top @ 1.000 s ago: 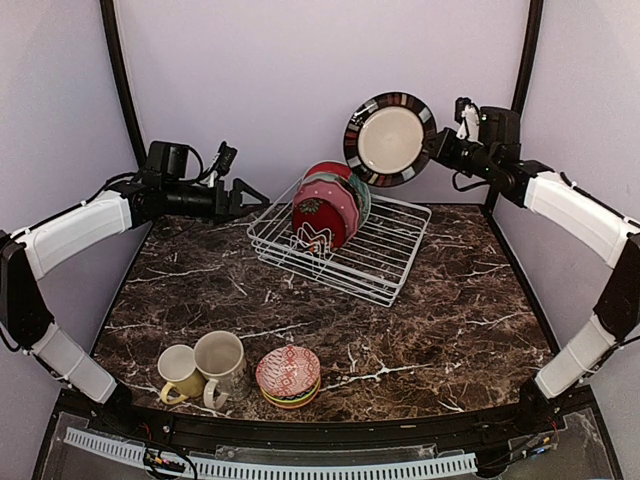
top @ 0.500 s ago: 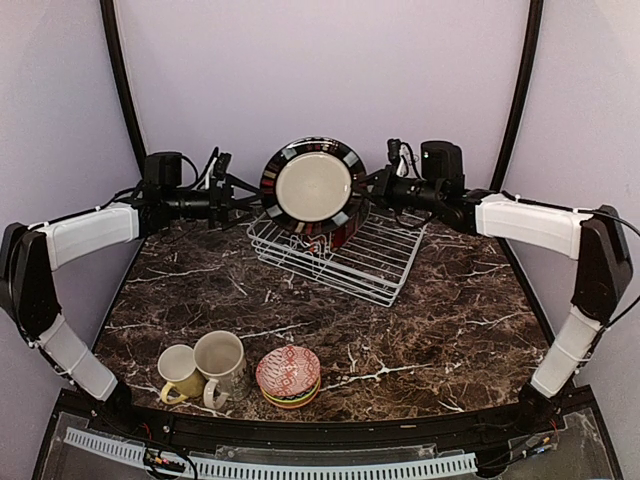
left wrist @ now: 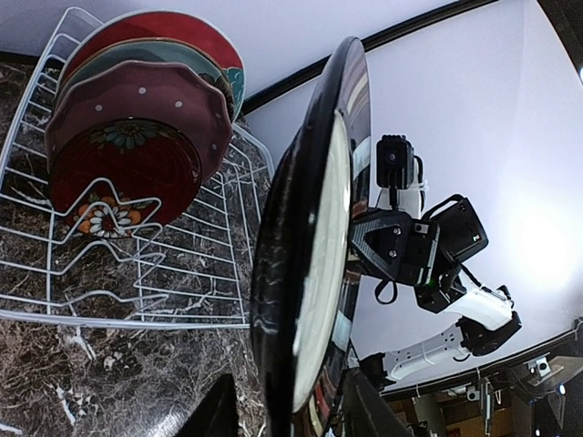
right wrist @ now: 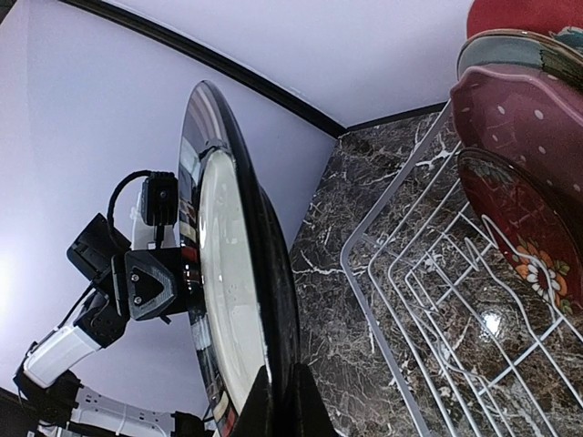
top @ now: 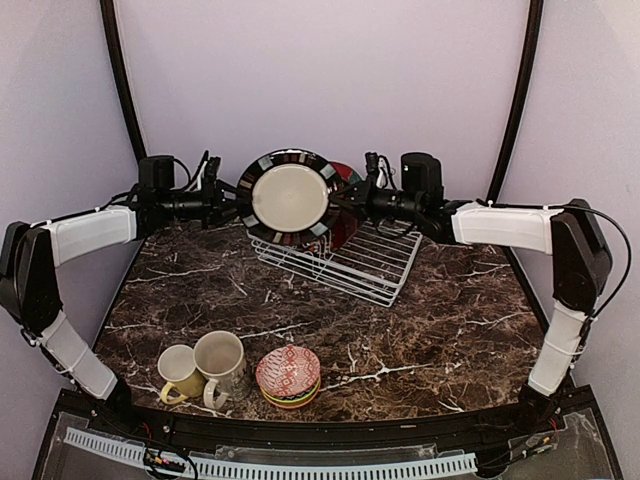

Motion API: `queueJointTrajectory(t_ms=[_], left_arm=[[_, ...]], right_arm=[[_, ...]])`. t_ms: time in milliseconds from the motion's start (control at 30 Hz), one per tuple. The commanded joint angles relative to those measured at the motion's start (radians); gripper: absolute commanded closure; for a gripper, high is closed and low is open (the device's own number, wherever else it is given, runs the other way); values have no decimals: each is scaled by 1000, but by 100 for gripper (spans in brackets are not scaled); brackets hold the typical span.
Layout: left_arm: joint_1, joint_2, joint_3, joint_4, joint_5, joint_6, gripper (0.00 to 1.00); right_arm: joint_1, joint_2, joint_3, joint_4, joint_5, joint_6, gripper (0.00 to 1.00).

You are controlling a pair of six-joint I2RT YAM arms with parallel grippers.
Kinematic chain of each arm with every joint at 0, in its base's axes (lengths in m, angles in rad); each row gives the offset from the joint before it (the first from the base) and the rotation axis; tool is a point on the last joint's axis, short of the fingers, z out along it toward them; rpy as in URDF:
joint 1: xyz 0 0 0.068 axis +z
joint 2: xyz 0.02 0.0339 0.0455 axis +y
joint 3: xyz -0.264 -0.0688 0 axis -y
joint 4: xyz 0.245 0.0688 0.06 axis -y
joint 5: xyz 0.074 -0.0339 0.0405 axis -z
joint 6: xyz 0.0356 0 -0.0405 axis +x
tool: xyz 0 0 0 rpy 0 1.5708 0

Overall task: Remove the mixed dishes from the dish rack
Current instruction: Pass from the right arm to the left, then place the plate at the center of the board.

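- At the front left of the table point(top: 450, 320), a yellow mug point(top: 178, 372) and a beige mug point(top: 222, 365) stand upright and touching, handles toward the near edge.
- Above the back left of the table, the left gripper point(top: 228, 196) reaches rightward to the left rim of a dark-rimmed plate point(top: 290, 197). The left wrist view shows its fingers point(left wrist: 221, 411) apart, one on each side of that rim, with a gap on the plate's back side.
- Just right of the mugs, a stack of bowls point(top: 288, 376) sits on the table, a red-and-white patterned one on top and a lime edge showing beneath.
- The plate hangs upright in the air between the two grippers, cream face toward the top camera, over the rack's back left corner and clear of its wires.
- Behind it, four racked plates point(left wrist: 137, 118) stand on edge between the prongs: a red one at the back, a teal-edged one, a pink dotted one, then a dark red floral one in front.
- On the plate's right rim, the right gripper point(top: 345, 200) is clamped, its fingers point(right wrist: 261, 410) pressed on both faces.
- The rack point(top: 375, 262) sits at the back centre, its right half bare wire.
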State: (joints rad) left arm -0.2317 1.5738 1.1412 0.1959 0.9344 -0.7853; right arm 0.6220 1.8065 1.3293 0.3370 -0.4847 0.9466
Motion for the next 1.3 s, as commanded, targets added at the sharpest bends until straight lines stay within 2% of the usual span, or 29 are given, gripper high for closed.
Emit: queueJointTrajectory(t_ms=[0, 100, 167, 200, 267, 400, 467, 533, 633, 733, 933, 1067, 1267], left_arm=[[2, -24, -32, 10, -4, 10, 64], [2, -58, -76, 2, -24, 10, 69], [2, -87, -109, -6, -35, 10, 77], [3, -107, -127, -11, -38, 17, 86], [7, -142, -156, -27, -55, 27, 97], [34, -223, -227, -51, -92, 24, 99], [60, -275, -263, -70, -99, 19, 99], [95, -334, -305, -78, -98, 13, 99], [173, -418, -372, -98, -82, 0, 99], [235, -512, -400, -213, -75, 27, 99], [352, -625, -509, -399, -136, 82, 99], [447, -660, -625, -330, -132, 26, 99], [460, -639, -676, -333, -159, 51, 99]], right_arm=[[17, -18, 71, 261, -68, 58, 100], [27, -11, 65, 270, -77, 61, 100], [34, -1, 62, 280, -86, 65, 100], [38, 9, 64, 286, -95, 66, 100], [42, 33, 77, 292, -122, 74, 100], [42, 47, 76, 279, -137, 61, 100], [42, 41, 71, 253, -128, 40, 83], [41, 37, 70, 218, -120, 12, 60], [36, 41, 121, 76, -113, -89, 26], [23, 14, 117, -4, -66, -161, 3], [-3, -106, 67, -116, 50, -298, 1], [-12, -173, 29, -175, 123, -371, 1], [-42, -248, -36, -204, 168, -404, 1]])
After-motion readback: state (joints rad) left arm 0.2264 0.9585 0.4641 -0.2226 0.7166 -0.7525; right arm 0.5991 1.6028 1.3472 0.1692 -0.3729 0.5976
